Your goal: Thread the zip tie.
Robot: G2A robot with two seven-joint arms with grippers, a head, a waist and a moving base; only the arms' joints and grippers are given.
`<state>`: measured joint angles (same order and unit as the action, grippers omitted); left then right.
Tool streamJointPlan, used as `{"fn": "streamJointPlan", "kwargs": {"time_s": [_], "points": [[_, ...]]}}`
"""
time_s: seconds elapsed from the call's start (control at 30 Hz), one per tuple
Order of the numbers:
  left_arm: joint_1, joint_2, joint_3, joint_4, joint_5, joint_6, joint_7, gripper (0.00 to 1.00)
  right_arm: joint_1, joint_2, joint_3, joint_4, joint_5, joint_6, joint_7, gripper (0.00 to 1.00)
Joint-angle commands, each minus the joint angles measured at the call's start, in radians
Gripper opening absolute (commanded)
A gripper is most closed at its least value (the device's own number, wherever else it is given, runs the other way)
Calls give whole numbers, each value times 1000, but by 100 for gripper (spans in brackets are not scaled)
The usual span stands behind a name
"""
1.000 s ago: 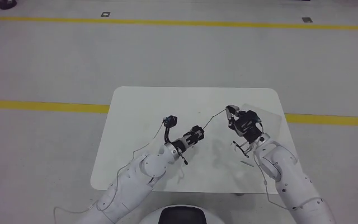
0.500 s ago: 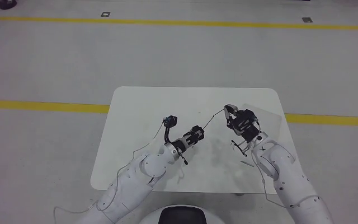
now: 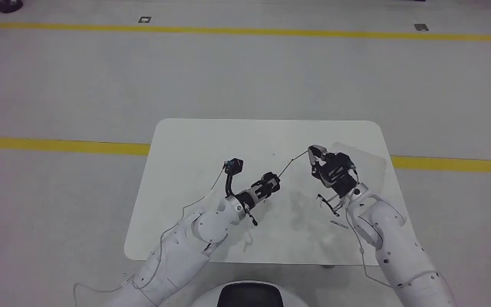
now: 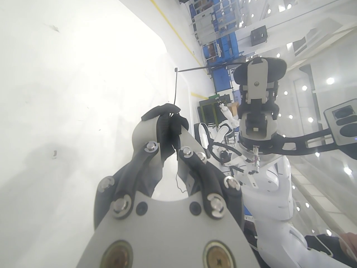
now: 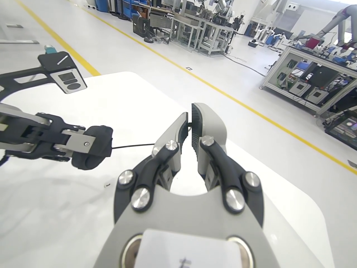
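I count two thin black plastic zip ties [image 3: 291,162]. They meet between the grippers, and these are two: the left gripper [image 3: 275,181], closed on one tie, and the right gripper [image 3: 311,152], closed on the other. Each gripper has two fingers. Below both grippers there is one white table with rounded corners [image 3: 199,153]. On the grey floor beyond the grippers I count two yellow lines [image 3: 230,31] and two small dark square marks [image 3: 144,19].
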<state>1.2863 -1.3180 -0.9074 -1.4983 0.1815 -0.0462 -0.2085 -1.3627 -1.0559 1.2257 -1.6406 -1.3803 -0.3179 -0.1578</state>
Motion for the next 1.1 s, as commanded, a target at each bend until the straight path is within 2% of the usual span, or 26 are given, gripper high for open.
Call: {"fn": "streamJointPlan", "kwargs": {"time_s": [0.0,0.2,0.57,0.8,1.07], "points": [[0,0,0,0,0,0,0,0,1,-1,-1,0,0,0,1,0],[0,0,0,0,0,0,0,0,9,-9,-15,4,-13,17,21,0],[0,0,0,0,0,0,0,0,30,-19,-28,25,-15,10,41,0],[0,0,0,0,0,0,0,0,60,-30,-49,53,-17,32,85,0],[0,0,0,0,0,0,0,0,69,-36,-60,69,-46,23,81,0]]}}
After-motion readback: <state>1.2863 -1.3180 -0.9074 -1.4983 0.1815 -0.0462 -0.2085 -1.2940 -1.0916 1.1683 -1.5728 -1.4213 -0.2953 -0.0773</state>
